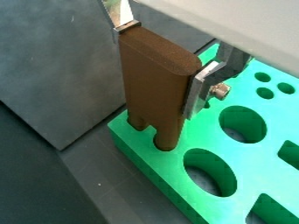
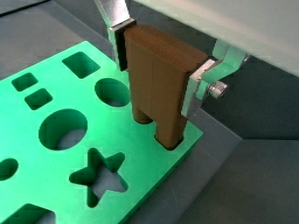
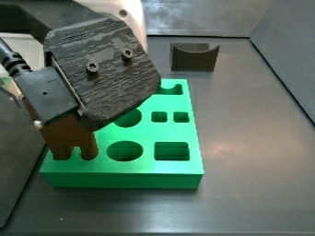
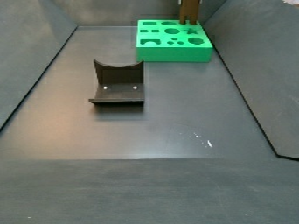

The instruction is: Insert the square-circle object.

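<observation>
Presently the square-circle object (image 1: 152, 87) – a brown piece ending in two prongs – is being clenched upright between the flat silver fingers (image 2: 201, 87) of the gripper (image 1: 163, 61), one plate being pressed against each narrow edge. It is being held over a corner of the green board (image 2: 152, 166), its prongs being pointed downward into a matching pair of holes in the board's top face. In a side view the object (image 3: 68, 138) is being shown at the board's (image 3: 123, 175) near corner, its prong tips already down in the board's holes, below the top surface. Away from the board, the fixture (image 4: 117, 85) is being left unused on the floor, well apart from the work. Much is being concealed: the fingertips are being masked by the gripper's dark body in that side view, the holes holding the prongs are being covered in both wrist views, and the object (image 4: 188, 9) is being cut off by the frame edge in a side view – only its lower part is being shown.
</observation>
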